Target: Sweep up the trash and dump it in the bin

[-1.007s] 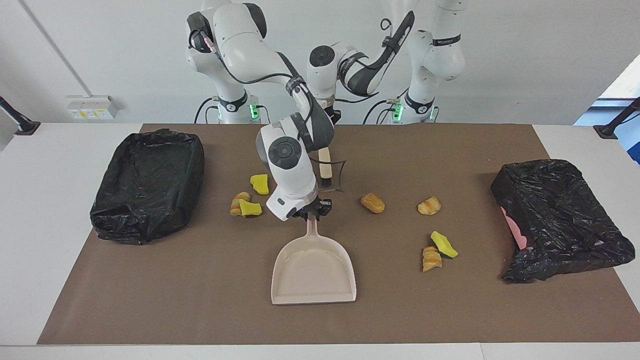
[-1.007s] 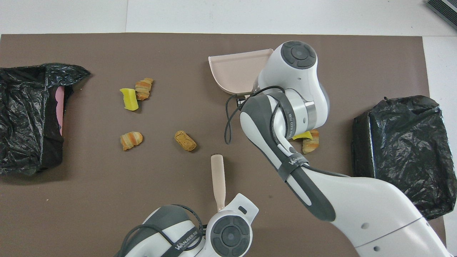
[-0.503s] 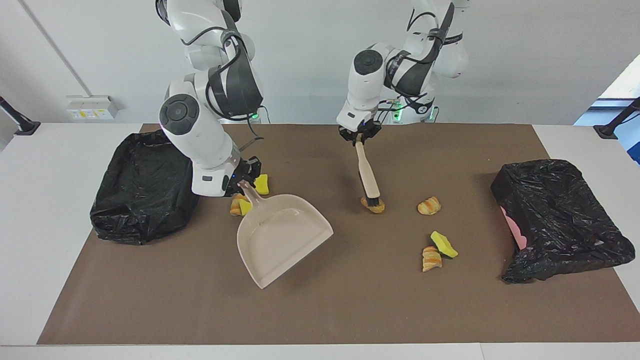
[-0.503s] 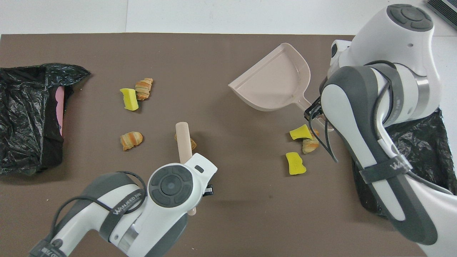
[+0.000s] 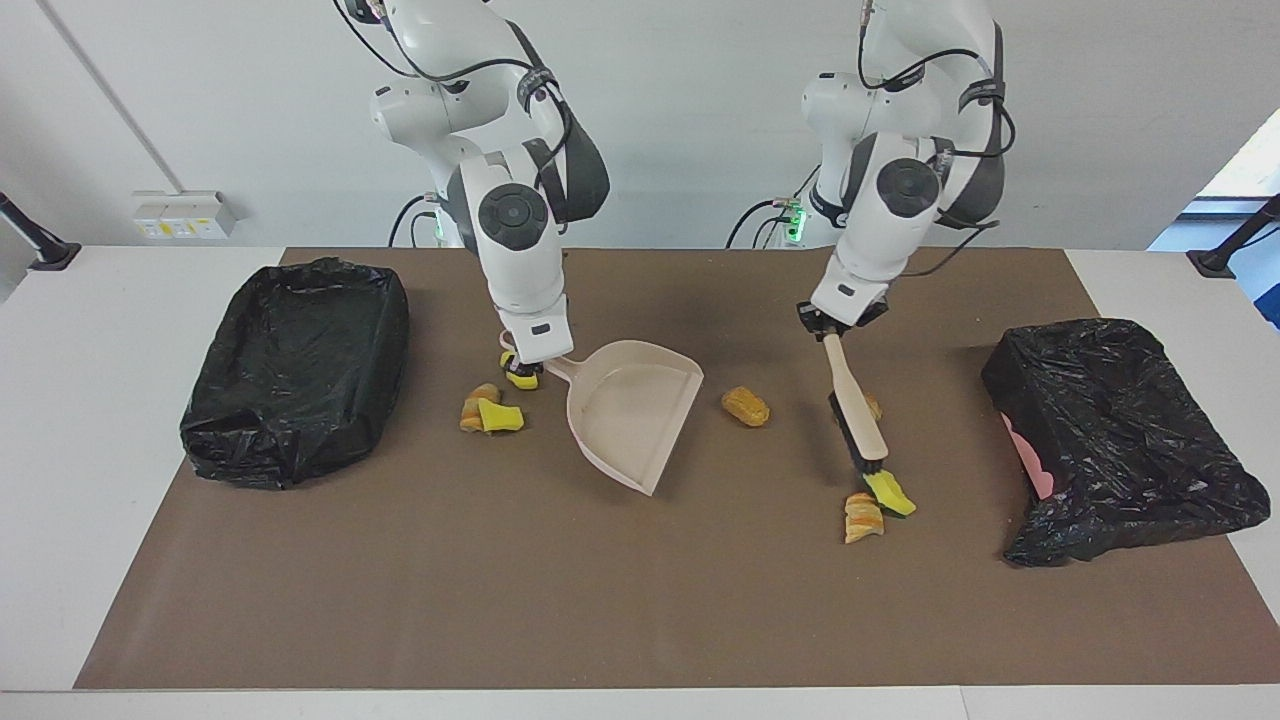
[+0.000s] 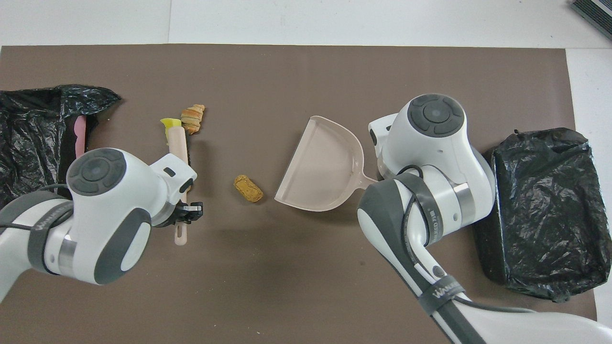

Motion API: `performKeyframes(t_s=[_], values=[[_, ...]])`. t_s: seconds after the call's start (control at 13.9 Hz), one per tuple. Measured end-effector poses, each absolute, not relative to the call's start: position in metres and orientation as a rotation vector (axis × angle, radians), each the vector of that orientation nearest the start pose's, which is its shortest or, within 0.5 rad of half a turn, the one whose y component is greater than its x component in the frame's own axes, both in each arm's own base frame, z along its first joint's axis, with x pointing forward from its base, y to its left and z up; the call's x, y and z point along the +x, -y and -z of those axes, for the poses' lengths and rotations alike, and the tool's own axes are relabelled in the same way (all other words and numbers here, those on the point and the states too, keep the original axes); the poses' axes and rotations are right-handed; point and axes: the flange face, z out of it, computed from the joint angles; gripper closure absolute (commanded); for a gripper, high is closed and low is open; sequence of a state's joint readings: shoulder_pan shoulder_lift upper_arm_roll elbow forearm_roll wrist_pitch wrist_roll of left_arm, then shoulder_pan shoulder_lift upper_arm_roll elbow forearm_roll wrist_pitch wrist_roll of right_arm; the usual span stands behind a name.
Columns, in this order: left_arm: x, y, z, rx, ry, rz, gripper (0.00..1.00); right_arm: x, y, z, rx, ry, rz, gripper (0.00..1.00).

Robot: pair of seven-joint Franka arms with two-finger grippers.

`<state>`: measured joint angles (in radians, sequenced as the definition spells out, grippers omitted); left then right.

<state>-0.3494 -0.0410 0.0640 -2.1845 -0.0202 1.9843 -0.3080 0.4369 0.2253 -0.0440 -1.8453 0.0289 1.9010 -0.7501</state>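
Still early, by my reading: none of the trash is collected. The dustpan (image 5: 630, 415) is empty and both black-lined bins, one (image 5: 300, 370) at the mat's 9 o'clock in the facing view and the other (image 5: 1120, 440) at 3 o'clock, show nothing inside that I can make out. The right gripper (image 5: 530, 366) is clamped on the dustpan's handle, with the pan's mouth turned toward 4 o'clock. The left gripper (image 5: 835, 325) is closed around the handle of the brush (image 5: 855, 410). Its bristles are down just beside a yellow sponge chunk (image 5: 890, 493) that touches a striped pastry lump (image 5: 863, 517) at its 7 o'clock. One more lump peeks out from under the brush handle. A lone pastry piece (image 5: 745, 406) lies between pan and brush, at the pan's 3 o'clock. Another sponge-and-pastry pair (image 5: 490, 413) sits at the pan's 9 o'clock, and a further sponge bit (image 5: 520, 378) is right under the right gripper. Everything is left: sweeping each cluster in, then dumping. Against the frame half a second back, the brush has left the lone pastry piece and swung out to the sponge pair. The pan has come away from the 9 o'clock bin toward the middle and rotated. The trash itself looks unmoved.
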Motion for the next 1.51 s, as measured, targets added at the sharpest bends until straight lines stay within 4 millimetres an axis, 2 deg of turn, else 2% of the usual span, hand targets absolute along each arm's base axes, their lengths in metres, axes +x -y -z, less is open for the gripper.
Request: performKeyframes(t_s=[0.22, 0.36, 0.5, 0.72, 0.86, 1.01, 1.22, 1.51], values=[[0.5, 0.083, -0.39, -3.072, 0.025, -0.243, 1.0, 0.531, -0.263, -0.367, -2.578, 1.714, -0.254, 1.0], [0.503, 0.058, -0.388, -3.054, 0.0, -0.249, 1.0, 0.523, -0.282, -0.358, -2.593, 1.747, -0.261, 1.0], [0.499, 0.047, -0.38, -3.052, -0.026, -0.281, 1.0, 0.519, -0.29, -0.353, -2.61, 1.76, -0.276, 1.0], [0.483, 0.054, -0.357, -3.036, -0.062, -0.361, 1.0, 0.519, -0.294, -0.349, -2.622, 1.75, -0.265, 1.0], [0.475, 0.068, -0.352, -3.027, -0.109, -0.379, 1.0, 0.518, -0.298, -0.346, -2.633, 1.741, -0.259, 1.0], [0.469, 0.092, -0.352, -3.017, -0.182, -0.376, 1.0, 0.518, -0.299, -0.346, -2.634, 1.739, -0.259, 1.0], [0.452, 0.144, -0.35, -3.005, -0.316, -0.402, 1.0, 0.518, -0.298, -0.346, -2.635, 1.739, -0.26, 1.0], [0.418, 0.228, -0.351, -3.08, -0.382, -0.442, 1.0, 0.518, -0.298, -0.345, -2.635, 1.74, -0.262, 1.0]])
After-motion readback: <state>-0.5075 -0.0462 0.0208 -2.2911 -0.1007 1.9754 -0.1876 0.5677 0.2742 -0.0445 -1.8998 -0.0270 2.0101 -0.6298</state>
